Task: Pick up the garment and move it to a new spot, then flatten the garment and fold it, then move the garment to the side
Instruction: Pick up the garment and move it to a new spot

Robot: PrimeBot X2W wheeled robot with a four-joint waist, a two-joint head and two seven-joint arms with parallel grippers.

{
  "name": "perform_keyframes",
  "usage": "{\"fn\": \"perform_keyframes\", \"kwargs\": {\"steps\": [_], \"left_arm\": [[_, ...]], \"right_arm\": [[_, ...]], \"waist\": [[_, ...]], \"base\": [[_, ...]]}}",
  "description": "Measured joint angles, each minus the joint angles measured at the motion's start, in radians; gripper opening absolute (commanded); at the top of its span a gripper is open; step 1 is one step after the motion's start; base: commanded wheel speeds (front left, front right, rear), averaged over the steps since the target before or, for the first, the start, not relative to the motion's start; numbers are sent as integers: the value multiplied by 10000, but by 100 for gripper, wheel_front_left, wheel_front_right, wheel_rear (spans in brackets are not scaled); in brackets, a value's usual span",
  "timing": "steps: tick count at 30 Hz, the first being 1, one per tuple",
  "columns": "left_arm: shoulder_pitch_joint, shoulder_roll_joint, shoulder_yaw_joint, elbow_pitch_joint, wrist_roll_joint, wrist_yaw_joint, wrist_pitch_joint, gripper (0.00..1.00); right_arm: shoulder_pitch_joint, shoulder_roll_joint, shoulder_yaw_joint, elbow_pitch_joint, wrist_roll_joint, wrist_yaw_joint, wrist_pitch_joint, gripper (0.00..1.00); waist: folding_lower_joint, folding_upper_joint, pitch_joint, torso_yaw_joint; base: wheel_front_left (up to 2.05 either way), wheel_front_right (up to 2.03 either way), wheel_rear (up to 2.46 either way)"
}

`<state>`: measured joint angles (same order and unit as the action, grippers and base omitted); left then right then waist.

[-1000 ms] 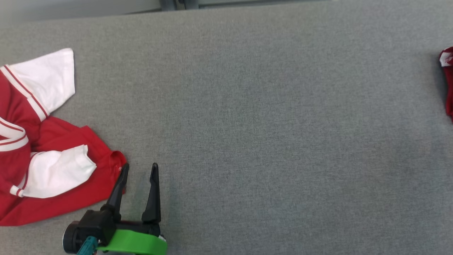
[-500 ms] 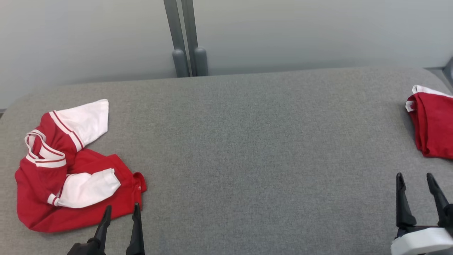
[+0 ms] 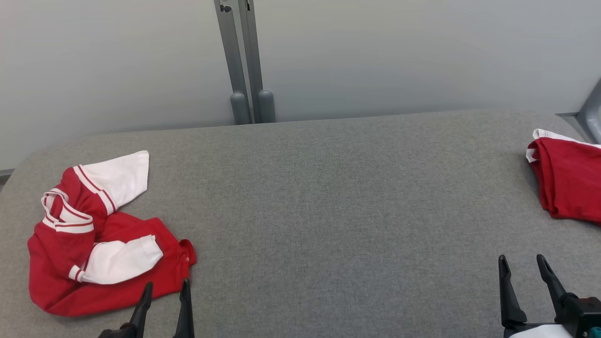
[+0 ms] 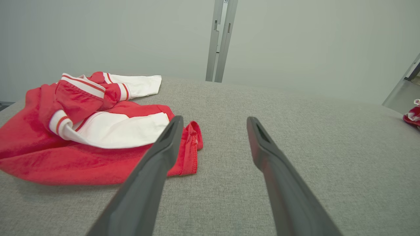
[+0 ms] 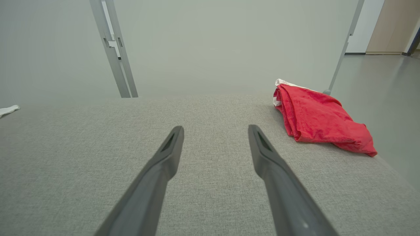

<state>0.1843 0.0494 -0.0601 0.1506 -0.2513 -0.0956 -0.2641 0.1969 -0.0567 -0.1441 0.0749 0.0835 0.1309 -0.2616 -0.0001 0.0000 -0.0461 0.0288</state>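
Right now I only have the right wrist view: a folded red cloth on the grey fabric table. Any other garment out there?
Observer: Yes, a crumpled red garment with white sleeves lies at the robot's far left on the grey fabric table.
Operator: Left tool holding it?
Observer: No. The left tool is open and empty, tips beside the garment's near corner.
Operator: Lying flat?
Observer: No. One white sleeve lies across the bunched red body.

Garment point(image 3: 108, 227) lies at table's point(image 3: 328, 211) left end, another garment point(image 3: 570, 180) at right end.
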Motion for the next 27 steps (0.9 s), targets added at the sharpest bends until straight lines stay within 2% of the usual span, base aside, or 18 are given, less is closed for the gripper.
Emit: {"fn": "perform_keyframes", "kwargs": {"steps": [6,9,17,22,27], "left_arm": [[-56,0,-113,-71,21,-12,0,100],[-168,-2,-150,-42,75,-12,-2,100],[-68,0,128,102,159,-27,0,100],[-16,2,219,71,161,-88,0,100],[-166,4,188,33,178,-104,0,100]], "right_arm": [[29,21,-33,-111,-96,0,0,100],[34,25,54,-150,-73,0,-2,100],[-431,46,849,-157,27,0,-4,100],[-584,50,978,-176,44,0,-8,100],[-581,54,999,-211,61,0,-8,100]], "waist": [[0,0,47,212],[0,0,75,558],[0,0,132,1955],[0,0,190,2771],[0,0,318,3212]], "base": [[0,0,0],[0,0,0],[0,0,0],[0,0,0],[0,0,0]]}}
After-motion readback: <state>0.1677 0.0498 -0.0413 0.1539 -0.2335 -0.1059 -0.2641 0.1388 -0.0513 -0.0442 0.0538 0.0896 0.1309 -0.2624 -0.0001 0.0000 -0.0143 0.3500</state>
